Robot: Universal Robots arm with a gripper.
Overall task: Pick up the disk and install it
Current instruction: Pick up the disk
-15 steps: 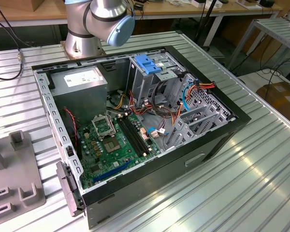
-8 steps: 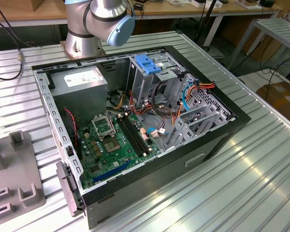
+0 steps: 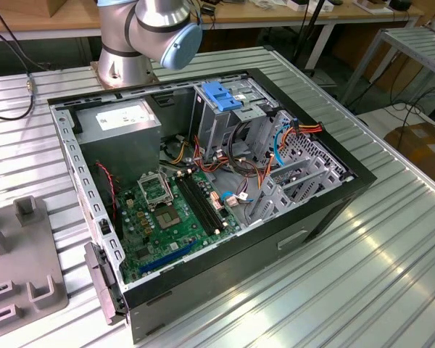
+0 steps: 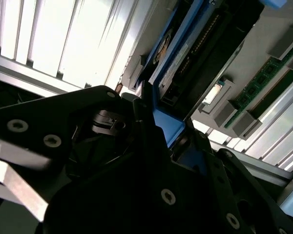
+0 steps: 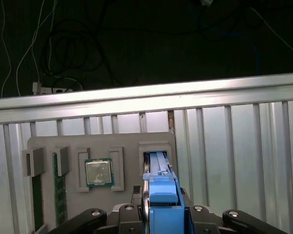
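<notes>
Gripper (image 5: 161,217) clamped on the blue carrier edge of the disk (image 5: 158,187), first wrist view. Second wrist view: black fingers (image 4: 139,114) tight against the carrier, dark drive face beyond. Disk stands on edge at the end slot of a grey fixture tray (image 5: 122,141) on the slatted bench (image 5: 234,146); seated or lifted clear, can't tell. Processor chip (image 5: 98,172) in next pocket, memory sticks (image 5: 60,190) further along. Exterior view: open computer case (image 3: 304,225) on bench, arm base (image 3: 130,43) behind it.
</notes>
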